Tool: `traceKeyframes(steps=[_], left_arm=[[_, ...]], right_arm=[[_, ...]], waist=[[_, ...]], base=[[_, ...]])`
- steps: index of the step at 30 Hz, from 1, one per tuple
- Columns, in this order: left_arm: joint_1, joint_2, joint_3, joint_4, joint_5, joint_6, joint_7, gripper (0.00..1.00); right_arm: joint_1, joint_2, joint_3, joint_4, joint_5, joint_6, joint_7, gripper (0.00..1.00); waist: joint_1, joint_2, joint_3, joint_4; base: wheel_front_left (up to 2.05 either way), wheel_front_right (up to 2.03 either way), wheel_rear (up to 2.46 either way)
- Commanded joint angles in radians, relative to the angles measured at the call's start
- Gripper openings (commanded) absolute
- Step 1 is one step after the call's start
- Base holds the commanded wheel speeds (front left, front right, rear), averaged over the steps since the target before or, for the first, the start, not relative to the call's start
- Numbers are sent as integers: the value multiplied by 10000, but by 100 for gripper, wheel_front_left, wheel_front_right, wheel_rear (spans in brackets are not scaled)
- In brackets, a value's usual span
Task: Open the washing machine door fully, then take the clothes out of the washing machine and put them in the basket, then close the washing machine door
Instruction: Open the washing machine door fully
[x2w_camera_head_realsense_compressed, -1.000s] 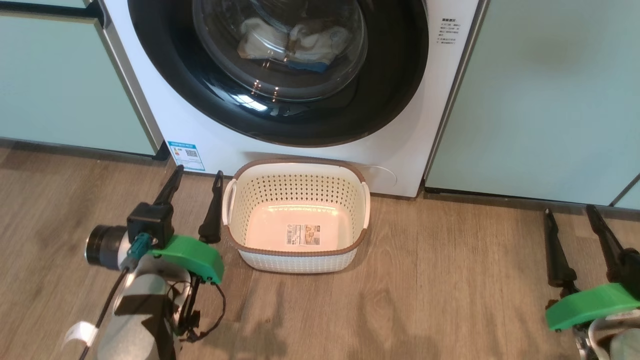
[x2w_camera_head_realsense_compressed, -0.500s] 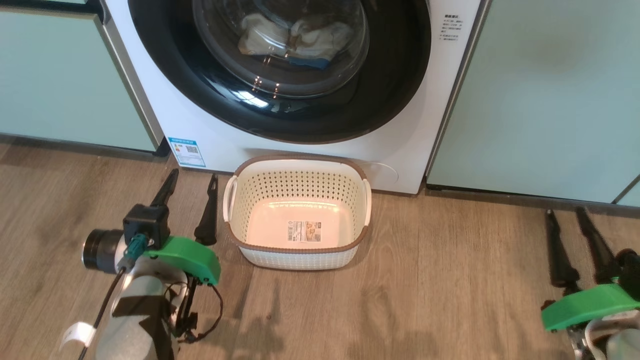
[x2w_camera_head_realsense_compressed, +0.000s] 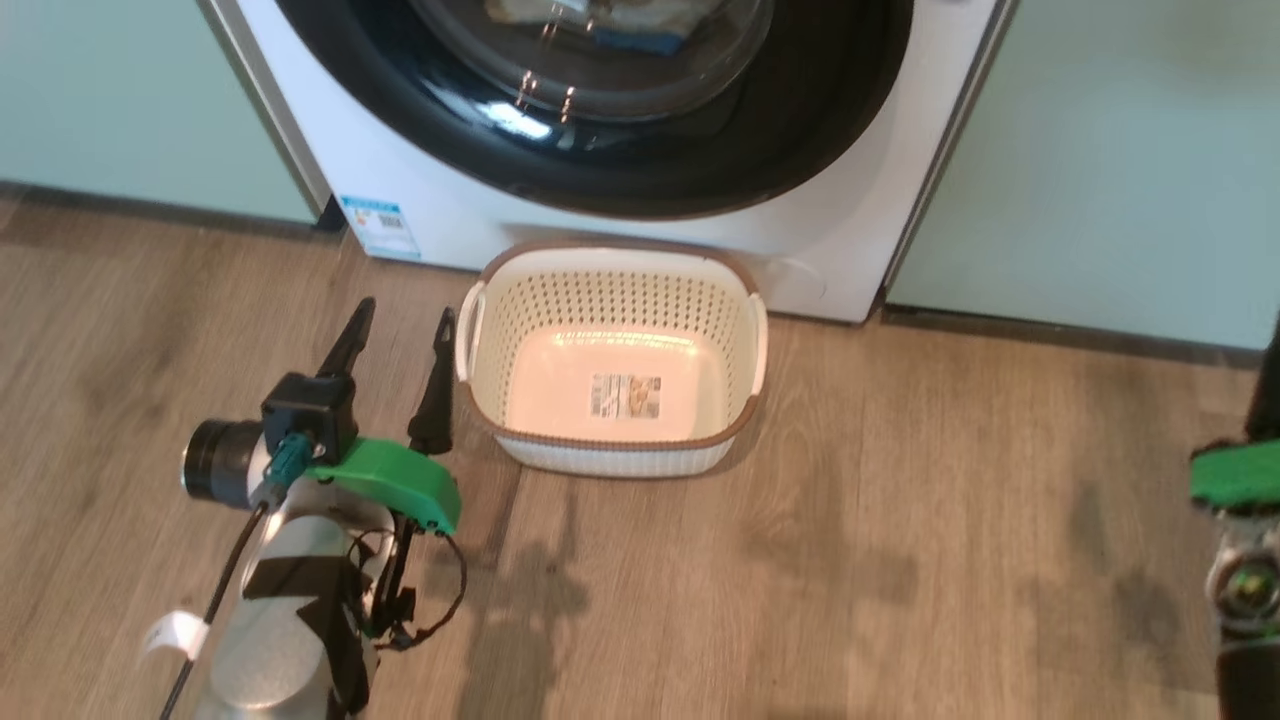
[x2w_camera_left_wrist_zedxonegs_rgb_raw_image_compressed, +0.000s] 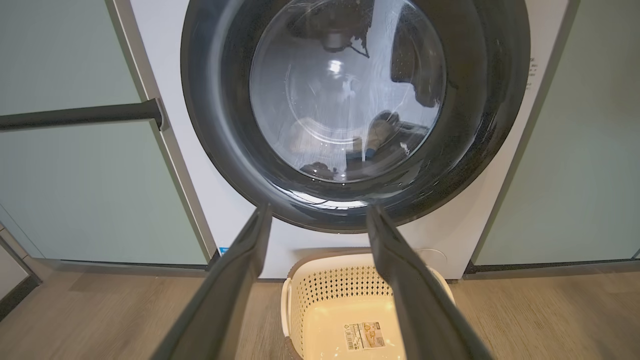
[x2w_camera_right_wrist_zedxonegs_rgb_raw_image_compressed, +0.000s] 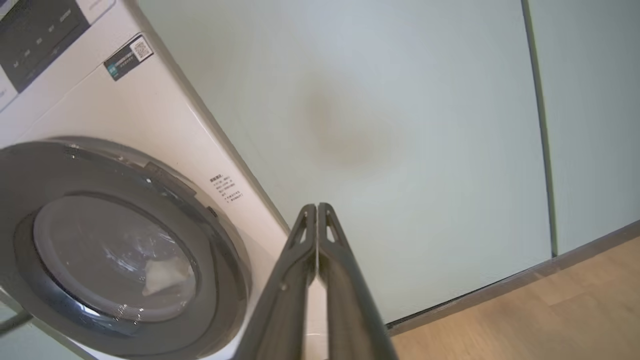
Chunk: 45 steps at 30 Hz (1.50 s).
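the white washing machine (x2w_camera_head_realsense_compressed: 430, 200) stands between pale green cabinets, its glossy black door (x2w_camera_head_realsense_compressed: 800, 130) shut, with cream clothes (x2w_camera_right_wrist_zedxonegs_rgb_raw_image_compressed: 165, 280) behind the glass. the perforated cream basket (x2w_camera_head_realsense_compressed: 600, 310) sits on the floor just before it, holding only its label. beside it the left gripper (x2w_camera_head_realsense_compressed: 406, 312) hangs spread and empty. the right gripper (x2w_camera_right_wrist_zedxonegs_rgb_raw_image_compressed: 317, 210), parted a second ago, is now pressed together on nothing.

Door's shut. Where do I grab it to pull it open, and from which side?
Take the washing machine door at the dark notch in its black ring nearest the printed text, apparently a handle recess. Come from the robot's right with the right gripper; the glossy ring and bulging glass elsewhere offer no edge.
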Motion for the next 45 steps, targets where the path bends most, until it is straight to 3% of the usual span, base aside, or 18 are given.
traceKeyframes(steps=[1, 7, 13, 18, 31, 45], left_arm=[[-498, 167, 228, -377, 49, 83, -76, 100], [-681, 70, -3, -456, -1, 120, -76, 100], [-914, 0, -401, -527, -35, 168, -76, 100], [-1062, -25, -638, -603, -150, 272, -76, 100], [-1569, -39, -1383, -709, -695, 628, -76, 100], [-1892, -40, -1956, -752, -1074, 874, -76, 100]], right_arm=[[-713, -252, 264, -206, 466, 35, -95, 0], [-1884, -1030, 629, 649, 3650, 35, -95, 0], [-3124, -2480, 1523, 1157, 7311, 35, 514, 0], [-3988, -3210, 1808, 1295, 8832, 35, 1443, 0], [-6371, -3760, 2257, 2168, 10492, 35, 3666, 0], [-8192, -3600, 2997, 3240, 10577, 35, 5123, 0]], waist=[[-1, 0, 289, 172], [-1, 0, 817, 503], [-1, 0, 1465, 1025], [-1, 0, 2000, 1350], [-1, 0, 3191, 1925], [-1, 0, 3806, 2414]], base=[[0, 0, 0], [0, 0, 0], [0, 0, 0], [0, 0, 0], [0, 0, 0], [0, 0, 0]])
